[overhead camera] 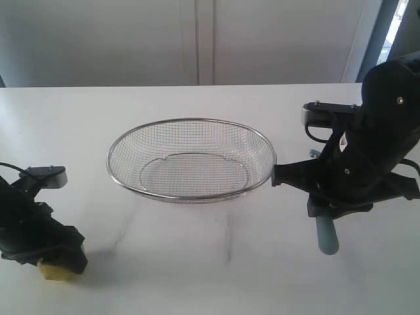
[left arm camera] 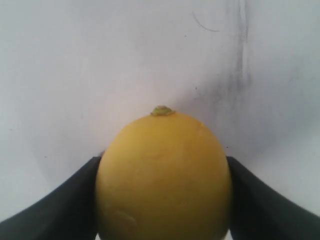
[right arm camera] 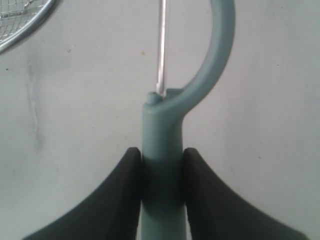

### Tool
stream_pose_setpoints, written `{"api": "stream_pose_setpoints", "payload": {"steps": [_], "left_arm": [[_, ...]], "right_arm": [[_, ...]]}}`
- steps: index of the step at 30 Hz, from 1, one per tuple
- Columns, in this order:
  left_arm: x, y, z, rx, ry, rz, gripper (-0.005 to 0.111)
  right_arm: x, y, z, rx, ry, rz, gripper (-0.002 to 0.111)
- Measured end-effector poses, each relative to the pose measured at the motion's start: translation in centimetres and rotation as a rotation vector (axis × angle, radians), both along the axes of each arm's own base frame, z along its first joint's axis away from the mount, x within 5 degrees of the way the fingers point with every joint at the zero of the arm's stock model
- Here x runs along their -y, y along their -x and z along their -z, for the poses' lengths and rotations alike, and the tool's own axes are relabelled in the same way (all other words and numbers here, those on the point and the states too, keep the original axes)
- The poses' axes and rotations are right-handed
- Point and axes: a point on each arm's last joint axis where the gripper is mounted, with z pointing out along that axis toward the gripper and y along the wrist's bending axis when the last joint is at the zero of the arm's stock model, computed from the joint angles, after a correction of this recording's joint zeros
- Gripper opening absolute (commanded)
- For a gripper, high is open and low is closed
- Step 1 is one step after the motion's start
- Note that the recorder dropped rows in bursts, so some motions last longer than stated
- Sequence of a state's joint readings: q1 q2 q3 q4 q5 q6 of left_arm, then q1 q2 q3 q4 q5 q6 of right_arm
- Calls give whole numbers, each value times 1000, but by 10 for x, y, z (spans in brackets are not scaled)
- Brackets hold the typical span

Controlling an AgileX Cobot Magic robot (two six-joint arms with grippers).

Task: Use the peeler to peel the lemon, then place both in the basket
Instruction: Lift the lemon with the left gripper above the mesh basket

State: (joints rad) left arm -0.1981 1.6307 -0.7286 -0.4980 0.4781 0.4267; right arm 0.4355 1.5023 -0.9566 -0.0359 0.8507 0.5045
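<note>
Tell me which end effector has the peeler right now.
The right end effector: its fingers are closed on the teal handle of the peeler, beside the basket. The left end effector grips the lemon instead.

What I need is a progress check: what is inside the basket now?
Nothing: only white table shows through the basket mesh. The lemon and the peeler are outside it. Nothing covers its inside.

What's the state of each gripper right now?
Left gripper: closed, holding the lemon between its fingers.
Right gripper: closed, holding the peeler by its handle.
</note>
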Motion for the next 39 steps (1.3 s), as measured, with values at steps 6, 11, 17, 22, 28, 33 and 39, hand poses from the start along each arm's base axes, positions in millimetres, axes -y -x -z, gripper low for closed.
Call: {"api": "stream_pose_setpoints", "payload": {"steps": [6,11,17,22,28,33,39], "left_arm": [[0,0,0,0,0,0,1],[0,0,0,-1,1,1,0],[2,-3,-20,47,21,23,0],[0,7,-55,174,45,33,0],[0,20,-91,336,97,64,0],[7,19,-100,448,171,165,0],[21,16,-114,635,320,320,0]], "right_arm": [[0,0,0,5,-3,0,0],[0,0,0,5,-3,0,0],[0,-1,0,6,-3,0,0],[0,-1,0,6,-3,0,0],[-1,-2,-1,19,-13,1,0],[-3,-3,-1,35,-33,0,0],[-9,-4,-2,58,-82,-77,0]]}}
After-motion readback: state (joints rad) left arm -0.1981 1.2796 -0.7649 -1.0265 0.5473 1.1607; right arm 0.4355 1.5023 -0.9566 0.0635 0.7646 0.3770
